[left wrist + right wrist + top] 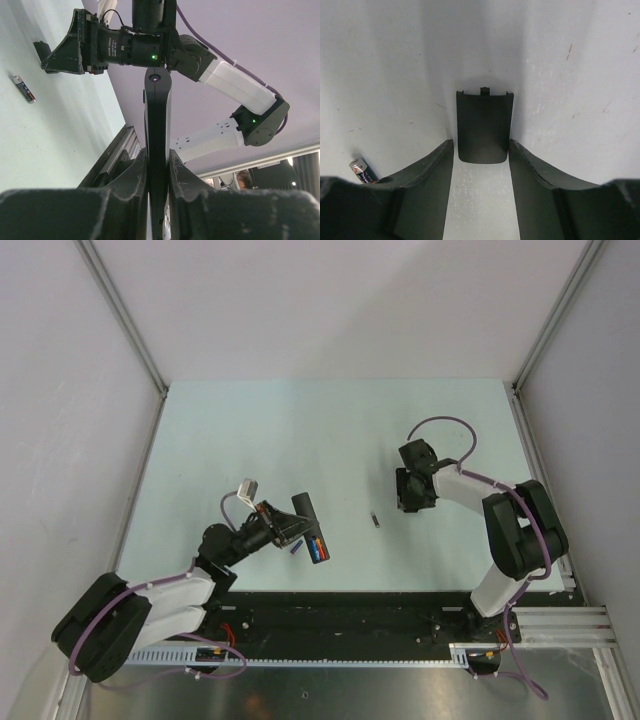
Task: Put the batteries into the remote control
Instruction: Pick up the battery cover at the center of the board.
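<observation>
Left gripper [158, 167] pinched the remote control [157, 115] flat, while one battery [375, 521] lay on the table [300, 430] near the left of the right gripper [481, 147], whose half-open jaws straddled a flat black cover [484, 127].

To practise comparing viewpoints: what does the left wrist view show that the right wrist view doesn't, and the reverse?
Only left wrist: the remote control clamped edge-on in the left gripper, plus the right arm. Only right wrist: a black cover plate seen face-on, flat within the open right gripper. Both: a battery lying on the table.
</observation>
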Motion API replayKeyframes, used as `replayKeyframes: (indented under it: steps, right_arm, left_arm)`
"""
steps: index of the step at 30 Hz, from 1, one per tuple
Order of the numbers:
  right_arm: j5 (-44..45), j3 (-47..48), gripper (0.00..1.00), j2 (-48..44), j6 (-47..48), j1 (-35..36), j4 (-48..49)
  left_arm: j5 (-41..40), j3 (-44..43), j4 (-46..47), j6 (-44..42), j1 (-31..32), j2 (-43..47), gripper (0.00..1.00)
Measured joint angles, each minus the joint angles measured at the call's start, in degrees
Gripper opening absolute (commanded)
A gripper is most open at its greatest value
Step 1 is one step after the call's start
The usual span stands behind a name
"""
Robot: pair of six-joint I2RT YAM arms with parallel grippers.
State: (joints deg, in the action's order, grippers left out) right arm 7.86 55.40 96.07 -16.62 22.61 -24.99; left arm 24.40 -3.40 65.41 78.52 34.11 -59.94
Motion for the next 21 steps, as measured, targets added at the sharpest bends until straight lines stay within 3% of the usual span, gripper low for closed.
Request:
replayKeyframes:
  steps: [11, 21]
  right_arm:
    - [-0.2, 0.5, 0.32, 0.4, 0.2, -0.2, 0.0]
    - [-0.7, 0.4, 0.31, -3.8, -1.2, 0.7, -2.9]
  left_arm:
    - [0.0, 0.0, 0.0, 0.0, 0.0, 0.0, 0.00]
    - [-0.2, -1.1, -0.1, 0.1, 0.0, -2.3, 0.00]
